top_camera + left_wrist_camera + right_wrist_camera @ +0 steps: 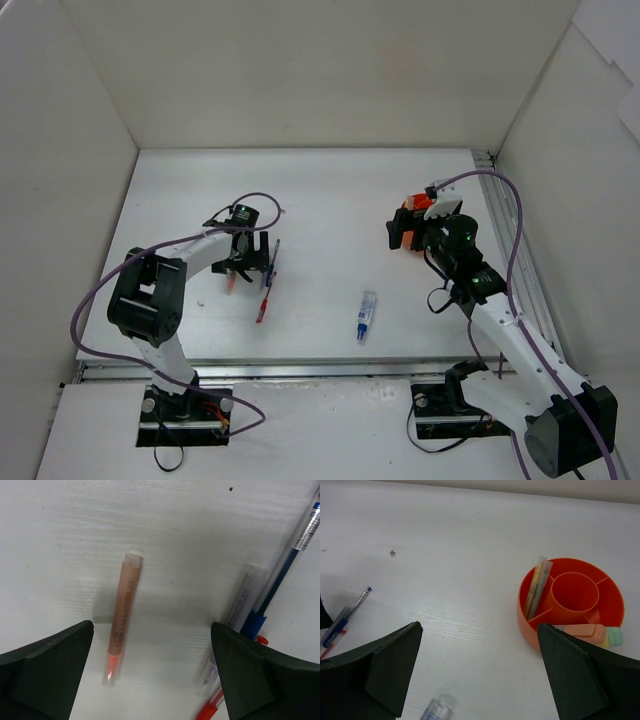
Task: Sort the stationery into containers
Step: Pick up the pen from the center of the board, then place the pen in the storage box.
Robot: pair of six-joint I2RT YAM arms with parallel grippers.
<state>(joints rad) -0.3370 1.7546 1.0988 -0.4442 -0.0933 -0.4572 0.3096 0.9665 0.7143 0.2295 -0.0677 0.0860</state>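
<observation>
My left gripper [248,262] is open and empty, low over a cluster of pens. In the left wrist view its jaws [150,680] straddle an orange marker [121,630] lying on the table; a grey marker [245,597], a blue pen [290,565] and a red pen [210,707] lie by the right finger. My right gripper [400,232] is open and empty beside the orange cup [415,205]. The right wrist view shows the gripper [480,675] and the cup [524,622] holding a yellow marker [535,587], a grey one, an orange one [580,630] and a green one [614,636]. A blue-capped clear marker [366,315] lies mid-table.
White walls enclose the table [330,200] on the left, back and right. A metal rail [520,270] runs along the right edge. The red pen [264,305] and blue pen [272,262] lie just right of my left gripper. A purple cable loops over each arm.
</observation>
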